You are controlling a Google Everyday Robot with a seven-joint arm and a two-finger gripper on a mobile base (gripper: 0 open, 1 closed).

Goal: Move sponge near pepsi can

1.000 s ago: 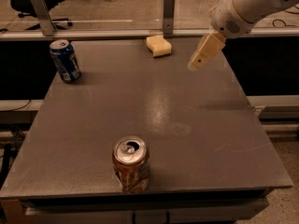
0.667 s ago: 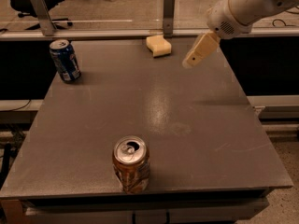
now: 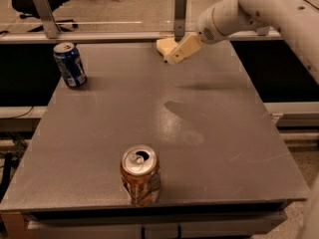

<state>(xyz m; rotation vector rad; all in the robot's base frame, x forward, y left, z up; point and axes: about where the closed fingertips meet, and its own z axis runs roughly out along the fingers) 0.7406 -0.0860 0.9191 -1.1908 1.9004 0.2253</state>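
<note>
- The grey table (image 3: 209,133) carries three things: two cans and the sponge, all lying where they lay a second ago.
- The white arm (image 3: 259,9) reaches in from the upper right and has swung leftward along the far edge; its shadow falls mid-table.
- The orange-brown can (image 3: 140,176) stands upright near the front edge with its tab opened. No brand name is readable on it.
- The pepsi can (image 3: 70,64) stands upright at the far left, blue with white markings, though no lettering can be made out.
- The gripper (image 3: 175,55), which a second ago hung apart to the right of the sponge, now overlaps its right side at the far edge. I cannot tell how far it is open, but it has hold of nothing.
- The sponge (image 3: 164,45), pale yellow, sits at the far middle of the table, well apart from the pepsi can. The approach is still under way; the grasp and the carry leftward are, I judge, yet to come.
</note>
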